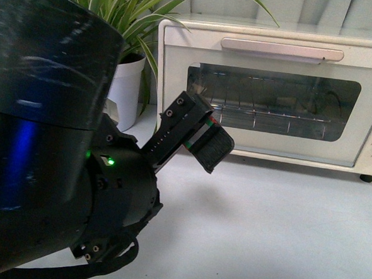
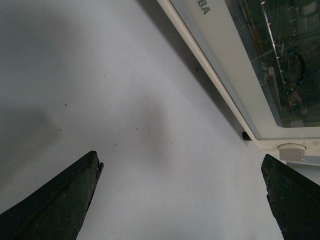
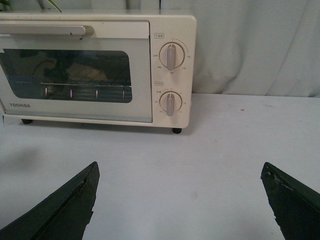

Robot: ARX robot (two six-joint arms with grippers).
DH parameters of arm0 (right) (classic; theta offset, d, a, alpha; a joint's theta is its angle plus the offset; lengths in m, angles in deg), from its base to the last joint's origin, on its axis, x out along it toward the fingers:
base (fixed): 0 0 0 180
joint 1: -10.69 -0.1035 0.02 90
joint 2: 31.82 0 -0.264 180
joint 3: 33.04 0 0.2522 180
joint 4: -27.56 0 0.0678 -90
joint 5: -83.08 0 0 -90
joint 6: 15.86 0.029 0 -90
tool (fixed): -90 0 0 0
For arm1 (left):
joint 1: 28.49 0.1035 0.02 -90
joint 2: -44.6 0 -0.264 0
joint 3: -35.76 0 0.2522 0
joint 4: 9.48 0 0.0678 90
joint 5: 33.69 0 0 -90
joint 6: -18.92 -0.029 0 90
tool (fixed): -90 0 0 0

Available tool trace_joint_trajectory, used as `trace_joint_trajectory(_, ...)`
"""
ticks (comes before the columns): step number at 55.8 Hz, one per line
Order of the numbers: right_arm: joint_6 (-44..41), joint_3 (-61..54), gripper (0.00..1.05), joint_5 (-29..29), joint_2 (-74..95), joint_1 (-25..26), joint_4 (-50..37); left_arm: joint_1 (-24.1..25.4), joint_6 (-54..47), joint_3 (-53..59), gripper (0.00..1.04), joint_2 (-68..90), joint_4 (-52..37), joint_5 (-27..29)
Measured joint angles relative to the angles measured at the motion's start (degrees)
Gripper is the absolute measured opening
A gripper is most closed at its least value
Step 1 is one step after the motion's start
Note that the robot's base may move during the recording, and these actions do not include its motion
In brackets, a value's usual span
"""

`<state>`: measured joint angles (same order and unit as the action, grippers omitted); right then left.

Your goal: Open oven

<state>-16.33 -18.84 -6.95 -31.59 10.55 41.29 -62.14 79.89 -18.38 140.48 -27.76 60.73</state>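
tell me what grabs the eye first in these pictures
The bulky black left arm fills the near left of the front view, its open left gripper pointing toward the boxy cream-white toaster oven. That oven sits shut on the pale table, its long bar handle along the door's top. A green leafy plant in a white pot stands to its left.

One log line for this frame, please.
oven: door shut | handle: untouched | left gripper: open, empty, near door | right gripper: open, empty, facing oven
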Motion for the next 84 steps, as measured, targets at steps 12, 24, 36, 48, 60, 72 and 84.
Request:
trace_joint_trajectory(12, 0.00, 0.00, 0.95, 0.00, 0.00, 0.00, 0.00, -1.25, 1.73, -3.28, 0.98, 3.37, 1.99, -0.42)
trace_joint_trajectory(24, 0.00, 0.00, 0.95, 0.00, 0.00, 0.00, 0.00, -1.62, 2.54, -4.98, 0.98, 5.40, 2.97, -0.28)
trace_joint_trajectory(36, 0.00, 0.00, 0.95, 0.00, 0.00, 0.00, 0.00, -1.62, 3.82, -6.71, 0.98, 6.69, 3.89, -0.13)
trace_joint_trajectory(48, 2.80, 0.04, 0.95, -2.93, 0.83, 0.79, 0.17, -1.51, 3.96, -6.82, 0.98, 6.91, 3.85, -0.17)
trace_joint_trajectory(60, 10.86, 7.04, 0.95, -2.67, 23.41, -1.64, -14.84, -1.16, 4.26, -6.80, 0.98, 6.97, 3.72, -0.46)
trace_joint_trajectory(72, 9.77, 22.60, 0.95, 3.72, 49.09, -9.22, -21.33, -1.14, 4.48, -6.80, 0.98, 6.97, 3.72, -0.46)
trace_joint_trajectory(84, 11.43, 37.24, 0.95, 9.35, 66.05, -14.69, -19.06, -0.98, 4.74, -6.78, 0.98, 6.97, 3.69, -0.57)
